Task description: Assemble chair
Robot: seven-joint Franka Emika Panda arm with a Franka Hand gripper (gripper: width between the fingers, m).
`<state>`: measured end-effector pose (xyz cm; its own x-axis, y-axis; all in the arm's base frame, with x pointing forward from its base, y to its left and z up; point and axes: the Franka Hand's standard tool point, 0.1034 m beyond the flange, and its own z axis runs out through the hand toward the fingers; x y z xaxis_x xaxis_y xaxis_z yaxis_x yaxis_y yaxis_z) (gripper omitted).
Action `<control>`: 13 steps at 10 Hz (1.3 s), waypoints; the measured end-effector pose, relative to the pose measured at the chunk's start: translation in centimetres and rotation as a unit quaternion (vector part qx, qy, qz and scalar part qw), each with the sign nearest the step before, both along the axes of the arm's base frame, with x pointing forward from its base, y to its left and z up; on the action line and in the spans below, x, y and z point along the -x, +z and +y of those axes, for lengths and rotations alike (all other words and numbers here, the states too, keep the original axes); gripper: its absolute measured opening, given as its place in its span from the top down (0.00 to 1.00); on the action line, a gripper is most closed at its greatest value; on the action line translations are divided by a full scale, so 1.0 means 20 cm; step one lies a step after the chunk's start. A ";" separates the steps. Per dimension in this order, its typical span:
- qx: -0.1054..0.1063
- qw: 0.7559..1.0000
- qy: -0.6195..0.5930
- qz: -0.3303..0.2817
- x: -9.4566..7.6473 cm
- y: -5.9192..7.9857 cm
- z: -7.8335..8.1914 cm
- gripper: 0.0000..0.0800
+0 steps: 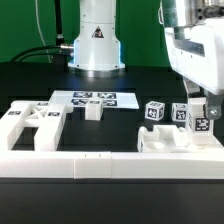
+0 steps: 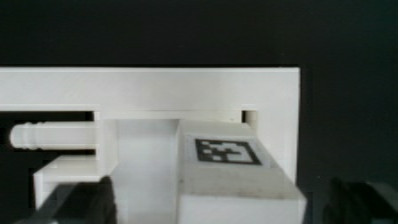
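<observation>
My gripper (image 1: 200, 110) is at the exterior view's right, open around a white tagged leg block (image 1: 201, 123). The block stands on a flat white chair piece (image 1: 165, 141) lying by the border rail. In the wrist view the block (image 2: 222, 160) stands between my dark fingers (image 2: 80, 200), its tag facing up. A white panel (image 2: 160, 90) and a round peg (image 2: 45, 133) lie behind it. Two more tagged cubes (image 1: 153, 111) (image 1: 180, 113) stand just beside my gripper. A slotted white panel (image 1: 30, 125) lies at the exterior view's left, and a small white block (image 1: 92, 111) stands mid-table.
The marker board (image 1: 95, 98) lies flat in front of the robot base (image 1: 97, 40). The long white border rail (image 1: 100, 160) runs along the near edge of the black table.
</observation>
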<state>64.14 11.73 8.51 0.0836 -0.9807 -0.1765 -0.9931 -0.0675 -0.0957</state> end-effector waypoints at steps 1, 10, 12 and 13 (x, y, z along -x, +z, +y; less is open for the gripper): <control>0.004 0.999 0.046 -0.008 0.00 0.00 0.01 0.23; 0.047 0.887 0.454 -0.078 0.01 -0.01 0.04 0.19; 0.054 0.833 0.543 -0.094 0.01 -0.01 0.03 0.19; 0.056 0.811 0.574 -0.099 0.01 -0.01 0.03 0.19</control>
